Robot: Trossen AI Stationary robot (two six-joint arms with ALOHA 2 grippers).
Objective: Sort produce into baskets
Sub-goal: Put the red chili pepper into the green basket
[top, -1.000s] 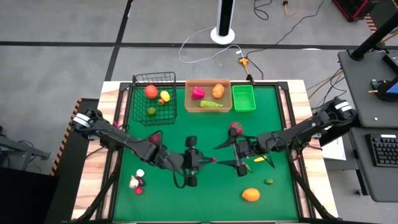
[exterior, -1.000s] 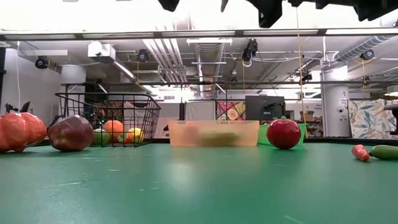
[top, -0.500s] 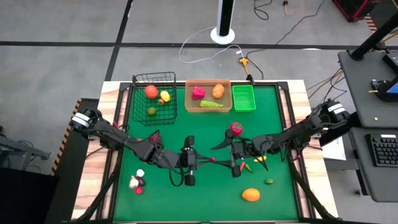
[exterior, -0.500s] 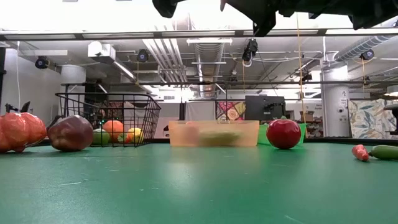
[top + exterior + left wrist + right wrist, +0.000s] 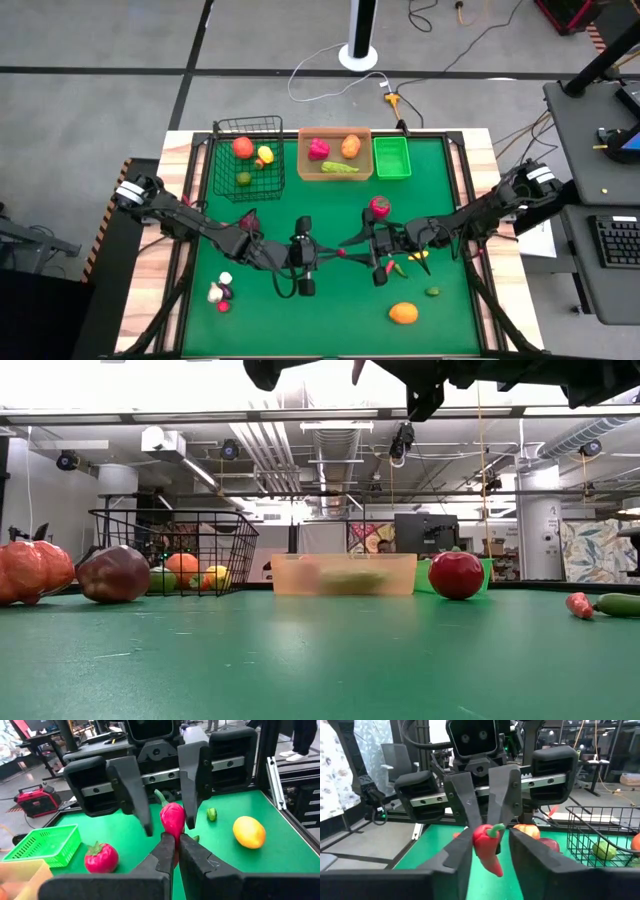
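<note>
Chilli [image 5: 172, 818]: small red one w/ green stem, held above mid-table, between both claws meeting tip to tip.
Left claw [image 5: 322, 256]: shut tight on chilli's tip end, fingers [image 5: 165, 851] pressed together, raised off the mat.
Right claw [image 5: 352, 255]: fingers [image 5: 462, 847] either side of chilli's stem end, close round it, narrow gap; firm grip or not – can't tell.
Wire basket [image 5: 248, 158]: back left of table; holds red, yellow & green pieces.
Tan tray [image 5: 334, 154]: back centre, just beside basket; pink, orange & green pieces inside.
Green bin [image 5: 391, 157]: just right of tray, touching or nearly so.
Red apple [image 5: 379, 207]: on mat, near right arm, in front of bin.
Orange fruit [image 5: 403, 313]: front right of mat, well apart from baskets.
Small green piece [image 5: 432, 292]: near orange fruit.
Front-left cluster [image 5: 220, 293]: white, dark & red bits, close together.
Dark red fruit [image 5: 114, 573]: left side in low view, beside an orange-red lumpy one [image 5: 30, 571].
</note>
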